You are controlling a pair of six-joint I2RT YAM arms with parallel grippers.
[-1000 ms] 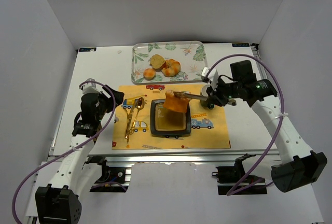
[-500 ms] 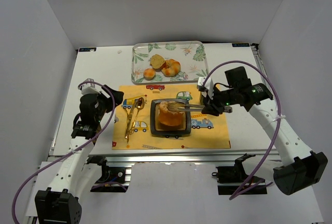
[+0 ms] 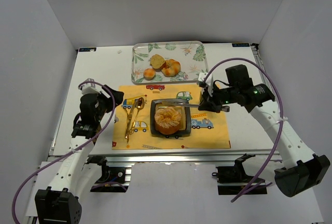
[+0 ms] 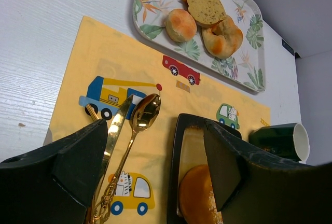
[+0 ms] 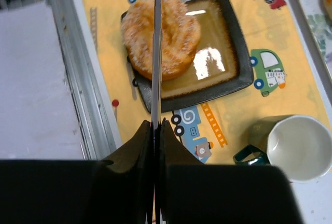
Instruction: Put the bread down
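**Placement status: bread down, utensil not yet cleared**

Bread, the large ridged golden-orange bun (image 3: pixel 168 117), lay flat in the dark square glazed plate (image 5: pixel 223 73) on the yellow vehicle-print placemat (image 3: pixel 212 136). Placement therefore appeared complete. The right gripper (image 5: pixel 155 128) had its fingers pressed together on a thin metal utensil (image 5: pixel 156 53) that reached over the bun; contact could not be confirmed. The left gripper (image 4: pixel 155 130) stood beside the plate, fingers spread, holding nothing. Remaining work, in my judgement: clear the utensil and retract the arm.
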